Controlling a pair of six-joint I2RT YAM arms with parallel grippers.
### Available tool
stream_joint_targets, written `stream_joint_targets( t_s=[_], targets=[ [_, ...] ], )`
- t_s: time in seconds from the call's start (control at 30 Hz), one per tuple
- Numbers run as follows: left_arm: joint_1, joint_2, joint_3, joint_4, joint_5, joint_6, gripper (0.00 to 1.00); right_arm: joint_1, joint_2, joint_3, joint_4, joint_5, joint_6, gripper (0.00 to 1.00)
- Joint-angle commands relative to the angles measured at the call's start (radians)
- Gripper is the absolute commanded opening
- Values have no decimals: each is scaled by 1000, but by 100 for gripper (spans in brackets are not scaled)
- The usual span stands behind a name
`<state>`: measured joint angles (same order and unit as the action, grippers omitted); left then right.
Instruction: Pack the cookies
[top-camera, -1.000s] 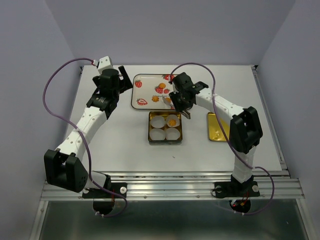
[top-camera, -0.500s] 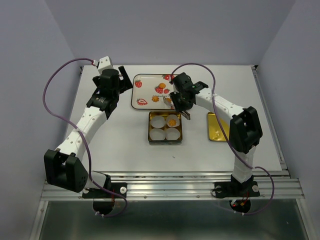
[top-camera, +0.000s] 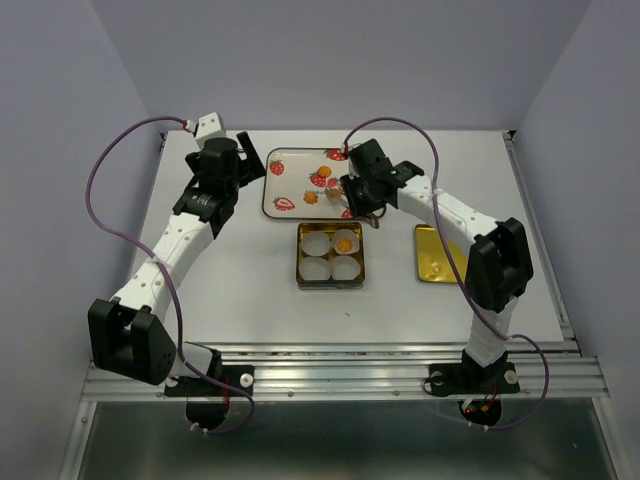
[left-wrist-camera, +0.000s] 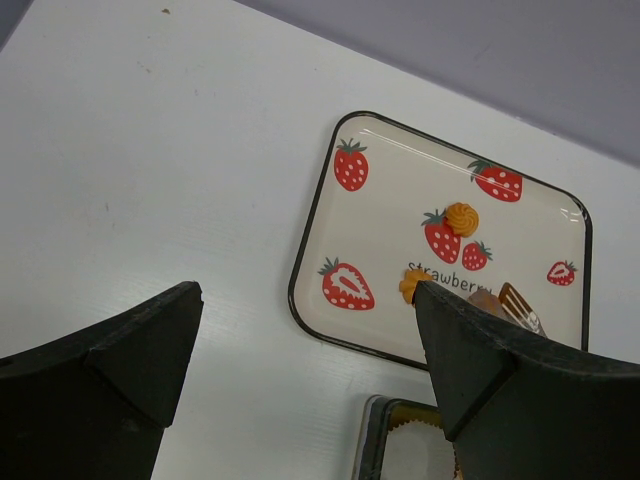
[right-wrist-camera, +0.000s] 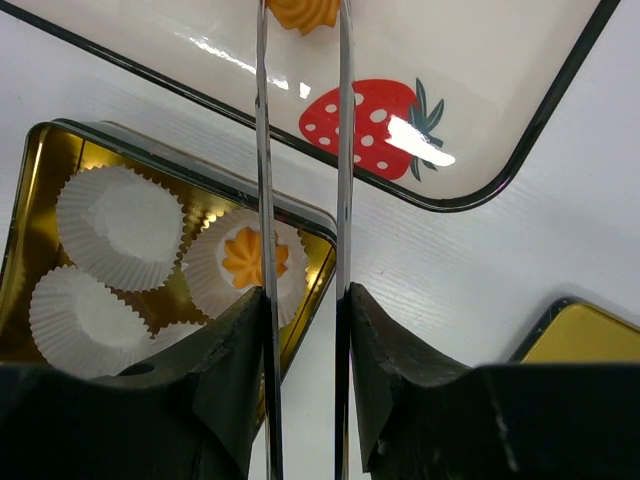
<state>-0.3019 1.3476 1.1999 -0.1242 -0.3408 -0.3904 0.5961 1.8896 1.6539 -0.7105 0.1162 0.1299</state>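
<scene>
Looking down at the surface (top-camera: 200, 300), we count four cookies (left-wrist-camera: 461, 217), small round orange-yellow swirls with ridged tops. Two lie in the open on the strawberry-printed tray (left-wrist-camera: 400, 200), one near its middle and one closer to the near edge, partly hidden behind a finger in the left wrist view. A third cookie (right-wrist-camera: 303, 12) is held up above the tray. The fourth cookie (right-wrist-camera: 253, 255) rests in a white paper cup (right-wrist-camera: 120, 215) inside the square gold tin (right-wrist-camera: 30, 170), in the far right of its four compartments; the other three cups hold nothing. The tin stands just in front of the tray, and its lid (top-camera: 435, 255) lies apart to the right.

The right end effector (right-wrist-camera: 303, 300) is closed partway on a pair of thin metal tongs (right-wrist-camera: 262, 120), whose blades run forward side by side. Their tips hold the third cookie between them. The left end effector (left-wrist-camera: 305, 295) gapes wide, holds nothing, and hangs above the tray's left edge.
</scene>
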Motion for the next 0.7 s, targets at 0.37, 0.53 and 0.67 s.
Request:
stream_joint_targets(
  t_s=[0.37, 0.53, 0.67],
  targets=[
    [-5, -34, 13, 28, 14, -10, 99, 2, -165, -57, 98, -52, -26, 33],
    [-5, -41, 7, 31, 36, -22, 99, 14, -256, -135, 129, -99, -38, 32],
    [-5, -53, -5, 32, 51, -33, 99, 36, -305, -195, 129, -107, -42, 32]
  ],
)
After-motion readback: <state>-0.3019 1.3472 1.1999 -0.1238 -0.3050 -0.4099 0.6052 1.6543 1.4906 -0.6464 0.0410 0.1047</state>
